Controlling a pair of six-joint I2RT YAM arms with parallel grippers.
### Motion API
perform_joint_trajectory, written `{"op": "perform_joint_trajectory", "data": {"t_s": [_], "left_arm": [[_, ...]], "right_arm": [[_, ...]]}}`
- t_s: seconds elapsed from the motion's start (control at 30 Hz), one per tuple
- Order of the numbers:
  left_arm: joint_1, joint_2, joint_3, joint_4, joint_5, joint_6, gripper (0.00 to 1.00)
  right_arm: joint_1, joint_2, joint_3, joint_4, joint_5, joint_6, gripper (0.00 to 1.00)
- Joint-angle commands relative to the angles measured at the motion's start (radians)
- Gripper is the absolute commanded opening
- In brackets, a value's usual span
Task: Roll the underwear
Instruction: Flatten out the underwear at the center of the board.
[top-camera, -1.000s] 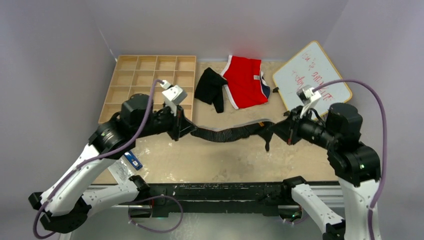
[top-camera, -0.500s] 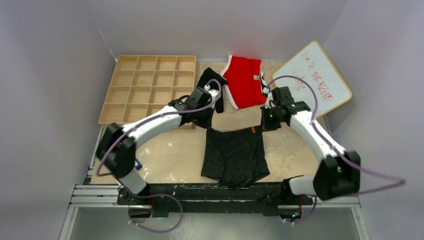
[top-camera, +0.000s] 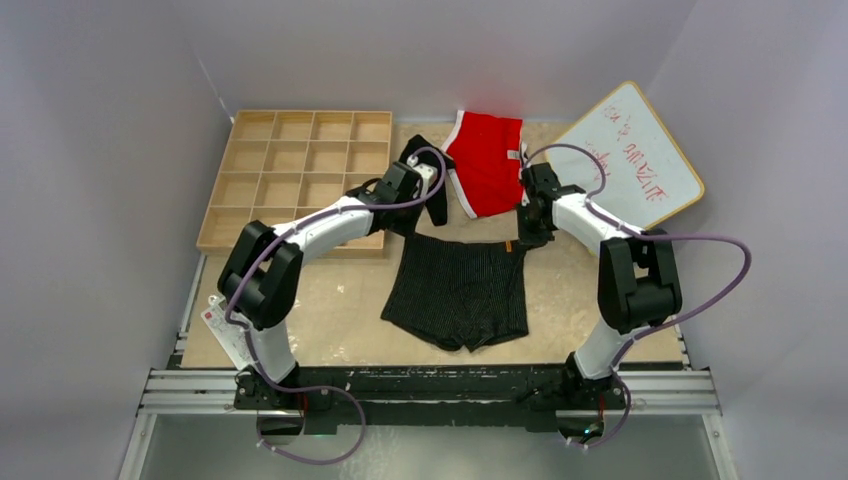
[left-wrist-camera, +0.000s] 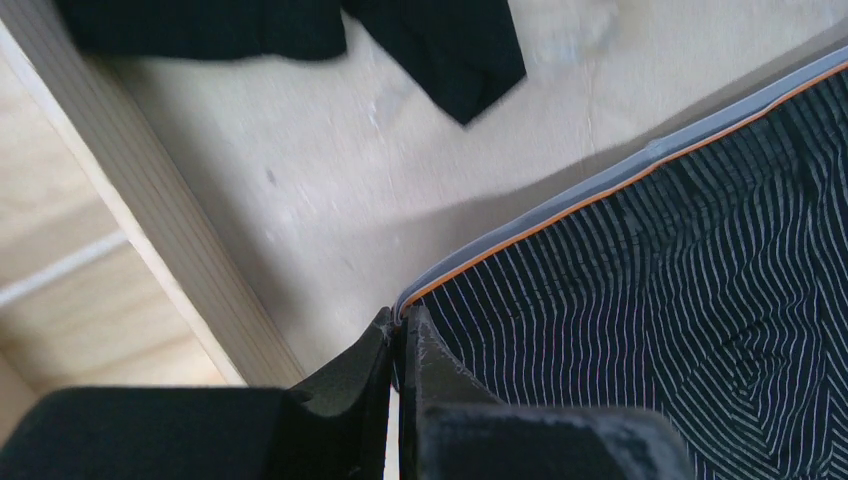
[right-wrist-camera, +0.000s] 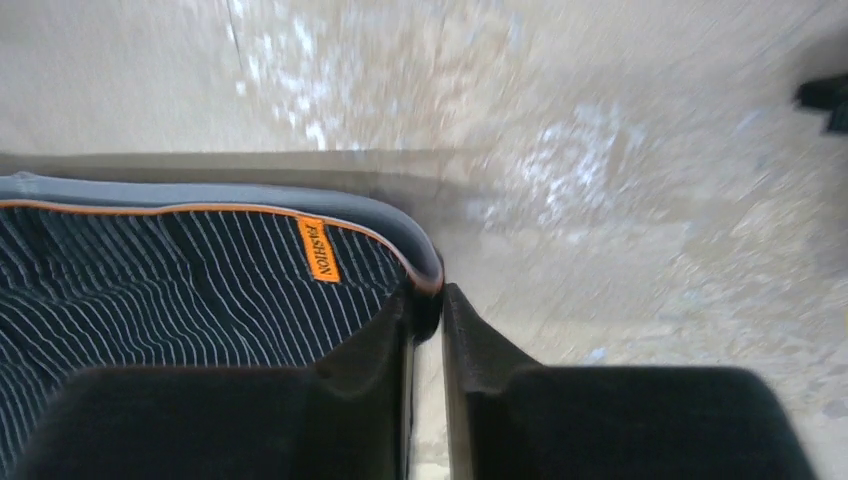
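Underwear (top-camera: 458, 290) showing soft black cloth, finely striped, matt; grid tray (top-camera: 300, 160) looking like pale bare wood, smooth, matt; tabletop (top-camera: 340, 305) appearing worn, mottled, faintly glossy.

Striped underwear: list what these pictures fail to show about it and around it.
- Right claw: grip on the striped underwear unclear; right wrist view blurred, fingers cover the corner.
- Black underwear: partly under the left arm in the top view; cut by the top edge in the left wrist view.
- Whiteboard writing: too small in the top view.
- Striped underwear's legs: outside both wrist views.
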Motion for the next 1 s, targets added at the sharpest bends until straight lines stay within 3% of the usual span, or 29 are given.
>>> {"op": "perform_joint_trajectory", "data": {"t_s": [0.0, 0.07, 0.2, 0.3, 0.4, 0.5, 0.7, 0.97], "left_arm": [[0.048, 0.095, 0.145, -0.031, 0.004, 0.037, 0.00], [0.057, 0.134, 0.195, -0.093, -0.031, 0.025, 0.13], [0.059, 0.064, 0.143, -0.053, -0.018, 0.004, 0.56], [0.059, -0.060, 0.058, 0.015, 0.056, -0.020, 0.71], [0.058, -0.170, -0.004, 0.013, 0.104, -0.063, 0.75], [0.057, -0.277, -0.134, 0.075, 0.252, -0.100, 0.75], [0.046, -0.322, -0.323, 0.179, 0.432, -0.177, 0.71], [-0.005, -0.287, -0.367, 0.175, 0.380, -0.179, 0.64]], "right_arm": [[-0.007, 0.040, 0.119, 0.013, 0.074, -0.056, 0.31], [-0.009, 0.049, 0.150, 0.013, 0.122, -0.068, 0.45], [-0.014, -0.017, 0.192, -0.018, 0.129, -0.039, 0.63], [-0.014, -0.103, 0.155, -0.028, 0.032, -0.005, 0.65], [-0.013, -0.191, 0.068, -0.049, -0.078, 0.036, 0.63], [-0.011, -0.272, -0.038, -0.047, -0.240, 0.072, 0.59], [0.003, -0.329, -0.179, -0.050, -0.400, 0.141, 0.49], [0.216, -0.258, -0.212, -0.159, -0.034, 0.274, 0.46]]}}
